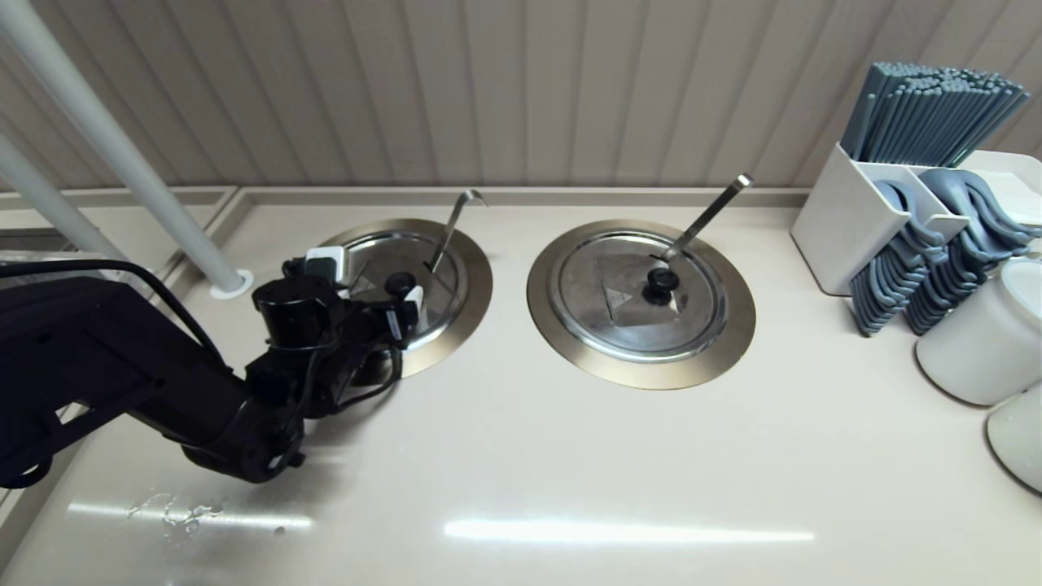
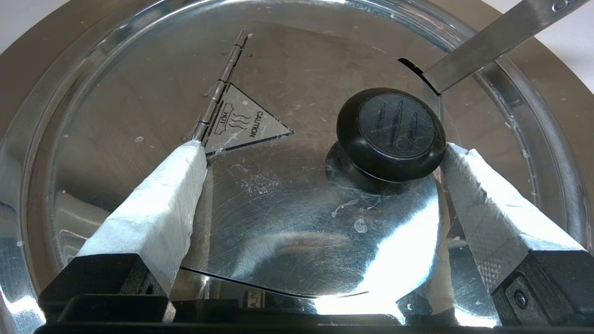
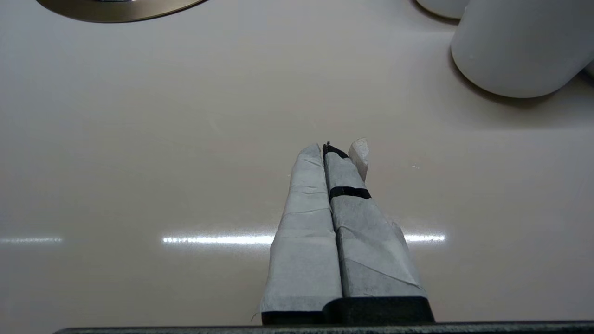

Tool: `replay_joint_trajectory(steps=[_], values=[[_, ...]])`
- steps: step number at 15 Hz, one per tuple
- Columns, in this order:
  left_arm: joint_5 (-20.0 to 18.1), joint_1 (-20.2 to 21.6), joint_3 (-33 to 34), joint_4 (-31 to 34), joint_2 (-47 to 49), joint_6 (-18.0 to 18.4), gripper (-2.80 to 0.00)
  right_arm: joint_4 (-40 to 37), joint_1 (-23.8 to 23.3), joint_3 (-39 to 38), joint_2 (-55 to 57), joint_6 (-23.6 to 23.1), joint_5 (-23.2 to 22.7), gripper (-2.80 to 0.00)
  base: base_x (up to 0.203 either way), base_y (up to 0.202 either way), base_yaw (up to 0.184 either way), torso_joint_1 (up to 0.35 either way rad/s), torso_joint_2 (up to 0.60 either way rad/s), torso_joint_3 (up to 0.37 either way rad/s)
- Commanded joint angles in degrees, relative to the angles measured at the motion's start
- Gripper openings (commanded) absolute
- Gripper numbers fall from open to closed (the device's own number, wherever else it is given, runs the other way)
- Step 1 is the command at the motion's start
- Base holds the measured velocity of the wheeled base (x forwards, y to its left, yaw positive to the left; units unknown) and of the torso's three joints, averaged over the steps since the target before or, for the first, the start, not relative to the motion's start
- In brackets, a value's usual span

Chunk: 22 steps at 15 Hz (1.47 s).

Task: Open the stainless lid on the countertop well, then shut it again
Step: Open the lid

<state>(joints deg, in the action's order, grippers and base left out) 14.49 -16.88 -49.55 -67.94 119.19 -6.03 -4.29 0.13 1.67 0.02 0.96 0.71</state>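
The stainless lid (image 1: 446,299) (image 2: 287,222) covers the left countertop well, whose bronze-grey ring (image 1: 479,281) (image 2: 557,83) surrounds it. A thin hook-ended ladle handle (image 1: 453,226) (image 2: 487,41) rises through the lid's notch. My left gripper (image 1: 370,283) (image 2: 323,149) hovers open just above the lid. One taped finger sits by the hinge and caution triangle (image 2: 246,123). The other finger touches or nearly touches the black knob (image 1: 400,284) (image 2: 392,132), which stands between the fingers. The wedge flap lies down. My right gripper (image 3: 332,148) is shut and empty above bare counter, out of the head view.
The twin lid (image 1: 602,301) with a straight thick ladle handle (image 1: 708,216) sits to the right. A white holder (image 1: 847,220) with chopsticks and grey spoons, plus white cups (image 1: 985,342), stand at the far right. A white pole (image 1: 106,146) rises at the left.
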Motion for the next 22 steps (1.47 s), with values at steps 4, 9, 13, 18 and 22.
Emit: replay_joint_trajectory(steps=[4, 9, 13, 18, 22], values=[[0.02, 0.26, -0.19, -0.62, -1.12, -0.11, 0.00, -0.02, 0.04, 0.00, 0.06, 0.00, 0.00, -2.80, 0.000, 0.000, 0.000, 0.000, 0.00, 0.000], [0.01, 0.53, -0.28, -0.62, -2.82, -0.21, 0.00, -0.02, 0.04, 0.00, 0.06, 0.00, 0.00, -2.80, 0.000, 0.000, 0.000, 0.000, 0.00, 0.000], [0.01, 0.63, -0.12, -0.58, -2.69, -0.38, 0.00, -0.02, 0.04, 0.00, 0.06, 0.00, 0.00, -2.80, 0.000, 0.000, 0.000, 0.000, 0.00, 0.000], [0.16, -0.84, -0.02, -0.62, 1.90, -0.07, 0.00, -0.02, 0.04, 0.00, 0.06, 0.00, 0.00, -2.80, 0.000, 0.000, 0.000, 0.000, 0.00, 0.000], [0.15, -0.94, 0.03, -4.24, 3.47, 1.21, 0.00, -0.02, 0.04, 0.00, 0.06, 0.00, 0.00, -2.80, 0.000, 0.000, 0.000, 0.000, 0.00, 0.000]])
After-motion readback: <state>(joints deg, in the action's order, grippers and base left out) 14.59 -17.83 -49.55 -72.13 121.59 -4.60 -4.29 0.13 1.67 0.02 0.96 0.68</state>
